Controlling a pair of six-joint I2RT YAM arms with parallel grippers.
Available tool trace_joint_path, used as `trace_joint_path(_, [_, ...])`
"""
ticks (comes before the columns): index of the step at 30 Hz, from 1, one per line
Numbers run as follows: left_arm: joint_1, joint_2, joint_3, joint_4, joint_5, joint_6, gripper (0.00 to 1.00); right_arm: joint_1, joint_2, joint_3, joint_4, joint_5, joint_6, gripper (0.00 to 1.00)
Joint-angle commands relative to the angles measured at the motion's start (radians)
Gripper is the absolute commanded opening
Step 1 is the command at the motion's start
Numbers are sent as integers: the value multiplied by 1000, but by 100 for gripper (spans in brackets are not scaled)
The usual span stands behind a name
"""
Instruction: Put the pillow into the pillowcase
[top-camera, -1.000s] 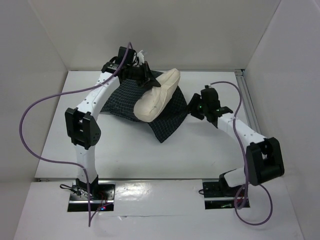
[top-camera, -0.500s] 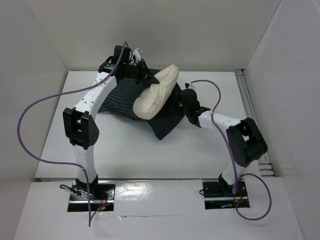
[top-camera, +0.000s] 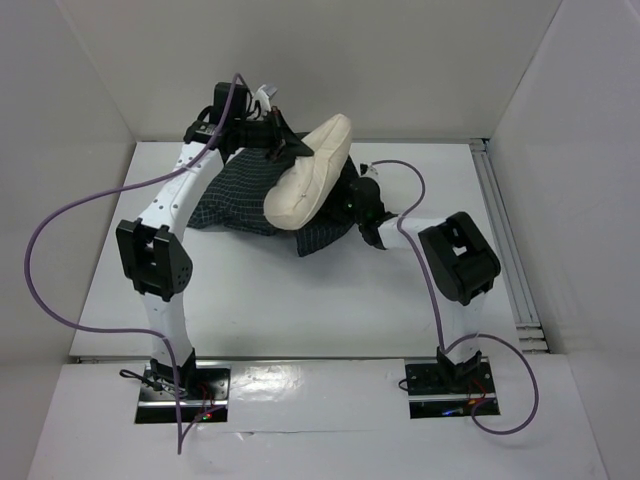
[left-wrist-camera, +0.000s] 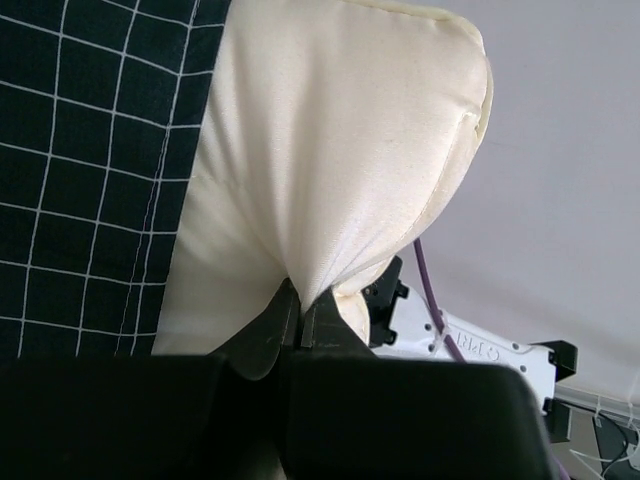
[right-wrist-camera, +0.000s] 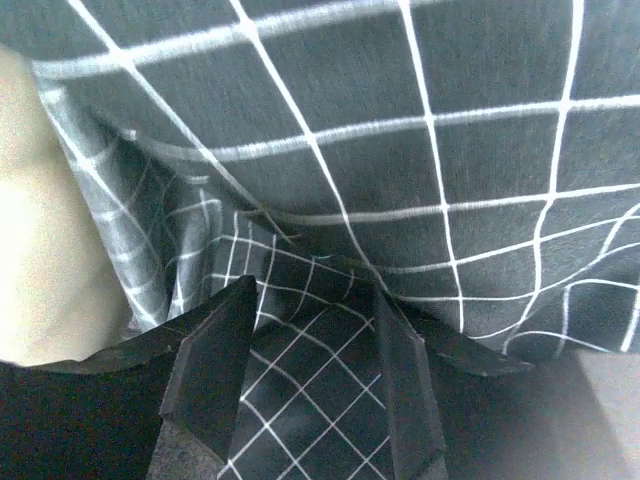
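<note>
While the pillowcase (top-camera: 235, 195) lies spread on the tabletop (top-camera: 300, 300), I see the pillow (top-camera: 305, 180) resting partly on top of it, slanting across its right half, with the far end raised above the pillowcase's far edge. My left end effector (left-wrist-camera: 300, 308) is pinched tight on a fold of the pillow's cream cover at that raised end. My right end effector (right-wrist-camera: 310, 300) sits low at the pillowcase's right side with its fingers (right-wrist-camera: 215, 370) spread apart and rumpled checked fabric between them; I cannot tell whether they touch the cloth.
</note>
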Motion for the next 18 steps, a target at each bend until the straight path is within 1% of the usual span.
trace_joint_path(1, [0,-83,17,85,91,-59,0,8,31,57,84,35,18,57])
trace_joint_path(3, [0,-83,-9,85,91,-59,0,8,31,44,143,35,27,57])
trace_joint_path(6, [9,-93,-31,94,91,-59,0,8,-15,4,170,35,39,57])
trace_joint_path(8, [20,-93,-31,103,91,-59,0,8,-65,-48,192,35,62,61])
trace_joint_path(12, [29,-93,-40,103,100,-59,0,17,-118,-90,202,48,62,61])
trace_joint_path(14, [29,-93,-40,103,100,-59,0,27,-115,-60,177,63,53,61])
trace_joint_path(15, [29,-102,-40,112,100,-59,0,27,-103,-40,135,78,42,61])
trace_joint_path(18, [29,-112,-61,112,100,-68,0,27,-44,19,126,88,42,61])
